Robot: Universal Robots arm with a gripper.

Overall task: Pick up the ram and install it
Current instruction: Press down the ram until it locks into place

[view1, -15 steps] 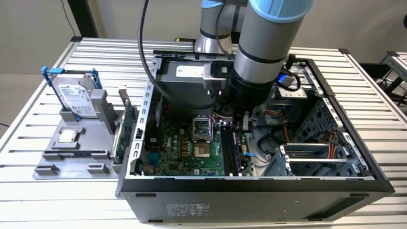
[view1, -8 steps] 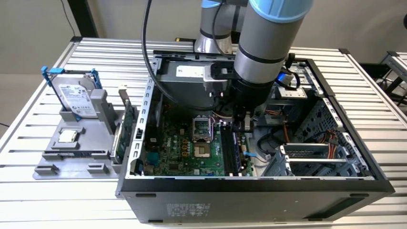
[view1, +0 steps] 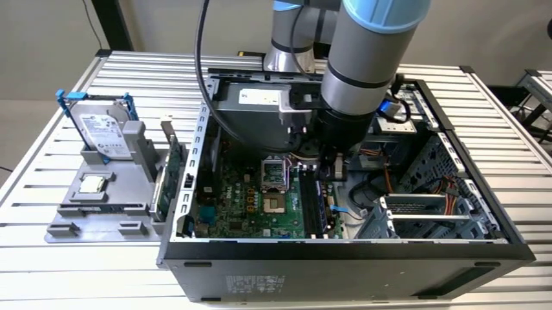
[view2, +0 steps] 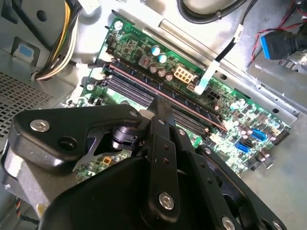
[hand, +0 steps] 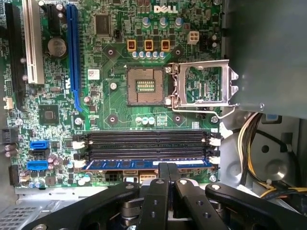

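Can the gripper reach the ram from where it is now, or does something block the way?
Probably yes. The gripper is directly at the ram, which sits in the memory slot row nearest it, and nothing stands between them. The open case leaves the way free.

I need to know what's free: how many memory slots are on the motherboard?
4, side by side below the CPU socket: three empty black slots, and the one nearest the gripper holding the ram.

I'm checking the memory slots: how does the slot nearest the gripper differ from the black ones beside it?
The nearest slot holds the ram, a blue strip along it; the black slots stand bare. The gripper is right at the filled slot, apart from the black slots. Both kinds run parallel, alike in length, with white latches at their ends.
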